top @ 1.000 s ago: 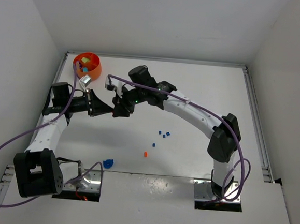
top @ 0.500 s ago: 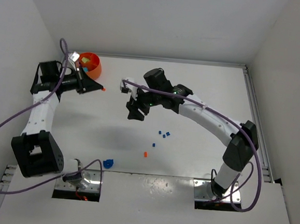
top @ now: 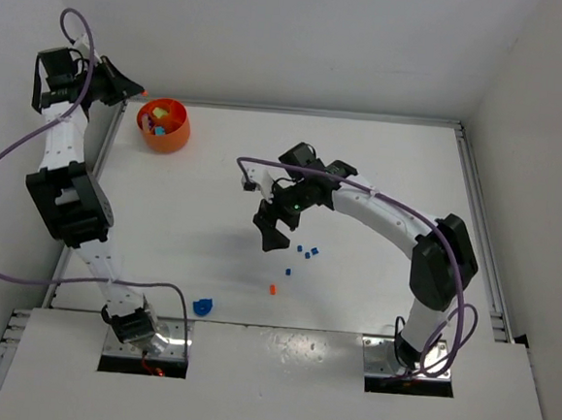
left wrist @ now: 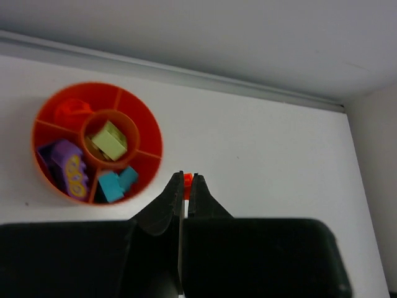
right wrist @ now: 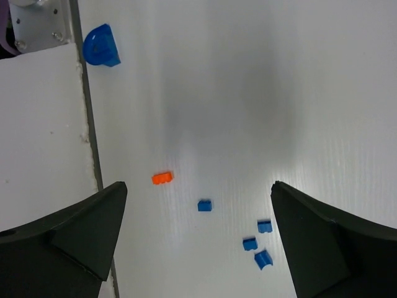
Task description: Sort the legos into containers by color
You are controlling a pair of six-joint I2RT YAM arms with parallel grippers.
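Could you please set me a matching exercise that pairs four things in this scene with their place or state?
Things:
1. left tool
2. right tool
3. lime brick
4. big blue piece

Places or states:
A. in the centre cup of the bowl
B. shut on an orange bit
C. alone on the table, by its near edge
D. open over small blue bits

Pairs: 1-B; 2-D; 3-A; 4-C

Pinched in the left hand (left wrist: 188, 181), the orange lego (left wrist: 187, 178) shows only its top edge, its shape unreadable. The right hand's (right wrist: 198, 188) fingers (right wrist: 80, 233) run off-frame at 6 o'clock.
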